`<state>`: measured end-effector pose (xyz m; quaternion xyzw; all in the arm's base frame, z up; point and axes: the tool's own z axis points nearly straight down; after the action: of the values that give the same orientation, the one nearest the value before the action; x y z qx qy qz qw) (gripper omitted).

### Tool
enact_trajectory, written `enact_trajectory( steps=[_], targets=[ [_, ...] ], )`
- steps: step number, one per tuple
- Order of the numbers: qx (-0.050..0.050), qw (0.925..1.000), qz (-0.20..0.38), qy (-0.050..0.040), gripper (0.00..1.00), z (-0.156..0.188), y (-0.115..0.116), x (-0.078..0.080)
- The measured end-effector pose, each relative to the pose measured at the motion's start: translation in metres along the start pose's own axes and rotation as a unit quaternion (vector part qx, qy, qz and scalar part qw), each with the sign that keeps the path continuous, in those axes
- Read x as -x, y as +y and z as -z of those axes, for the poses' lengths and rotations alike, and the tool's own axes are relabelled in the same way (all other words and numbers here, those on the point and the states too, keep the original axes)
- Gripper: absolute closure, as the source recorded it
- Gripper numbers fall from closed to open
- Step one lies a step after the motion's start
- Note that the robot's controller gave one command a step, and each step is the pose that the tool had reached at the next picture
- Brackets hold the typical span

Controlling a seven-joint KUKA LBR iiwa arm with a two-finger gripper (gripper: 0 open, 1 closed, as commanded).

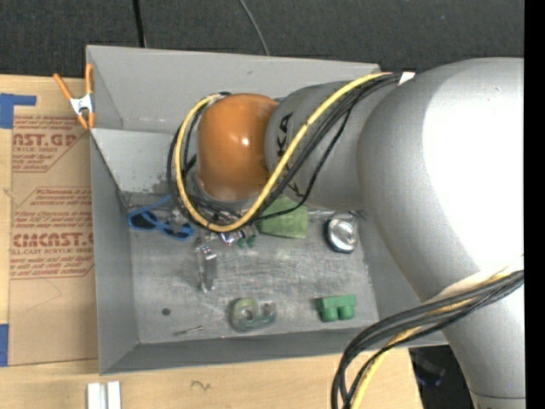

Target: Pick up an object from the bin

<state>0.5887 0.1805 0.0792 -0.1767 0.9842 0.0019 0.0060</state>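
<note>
Although the gripper [206, 267] hangs over bare floor of the grey metal bin [112, 271], spread or closed I cannot tell, a pale green block lies nearest, toward the view's lower right of it; a blue curved plastic piece [153, 221] sits upper left.

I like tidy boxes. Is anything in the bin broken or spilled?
Nothing looks broken or spilled. A blue thing, a pale green block, a silver round thing and a green piece lie apart in the bin.
</note>
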Motion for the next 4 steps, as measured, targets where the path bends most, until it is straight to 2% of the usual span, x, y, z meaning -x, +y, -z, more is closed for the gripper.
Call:
enact_trajectory(
  steps=[1,2,3,4],
  targets=[
    [0.000,0.9999,-0.014,0.0016,0.00,-0.005,-0.020,-0.054],
    [-0.001,0.9931,0.117,0.0063,0.00,0.044,-0.047,-0.124],
    [-0.001,0.9920,0.126,-0.0015,0.00,-0.006,-0.089,-0.132],
    [0.000,0.9918,0.128,0.0014,1.00,-0.006,-0.087,-0.134]
  ],
)
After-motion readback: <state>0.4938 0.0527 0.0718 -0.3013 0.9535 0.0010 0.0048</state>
